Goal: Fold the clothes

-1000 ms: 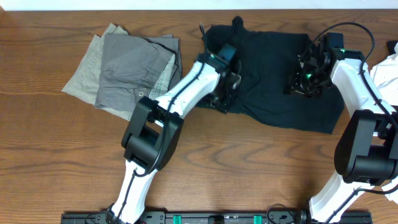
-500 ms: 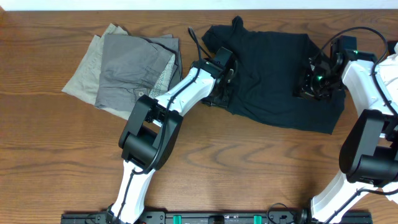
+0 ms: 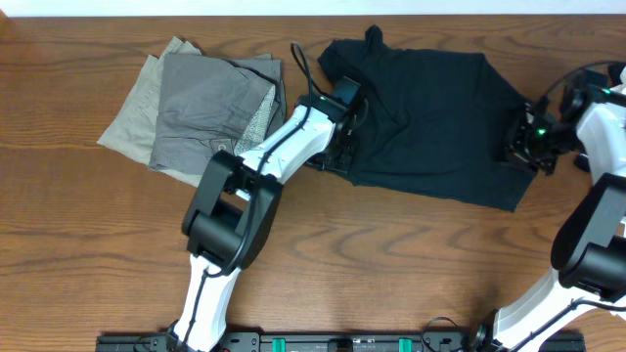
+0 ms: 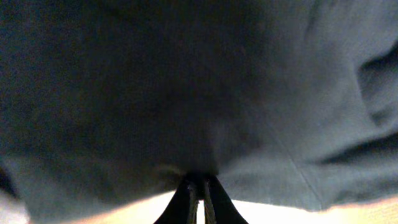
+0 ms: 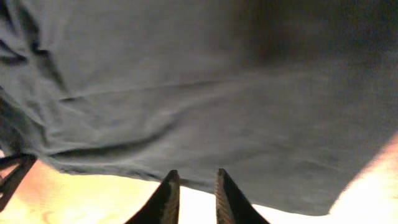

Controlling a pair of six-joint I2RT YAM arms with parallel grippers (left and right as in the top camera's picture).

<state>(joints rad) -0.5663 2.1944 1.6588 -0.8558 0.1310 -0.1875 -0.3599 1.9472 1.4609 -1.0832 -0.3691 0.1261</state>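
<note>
Black garment (image 3: 430,108) lies spread and creased on the desk (image 3: 391,264); left tool (image 4: 198,182) pinches its hem, right tool (image 5: 194,175) slightly apart.

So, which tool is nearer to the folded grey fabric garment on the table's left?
Left. The left tool pinches the left edge of the black cloth garment, just beside the grey garment; the right tool sits at the black one's far right edge.

You count, on one counter (image 3: 391,264): one black garment (image 3: 430,117), one grey garment (image 3: 205,108), one khaki garment (image 3: 122,127), three together. Two arms: left arm (image 3: 284,147), right arm (image 3: 599,127). Two claws: left claw (image 4: 200,188), right claw (image 5: 193,180).
</note>
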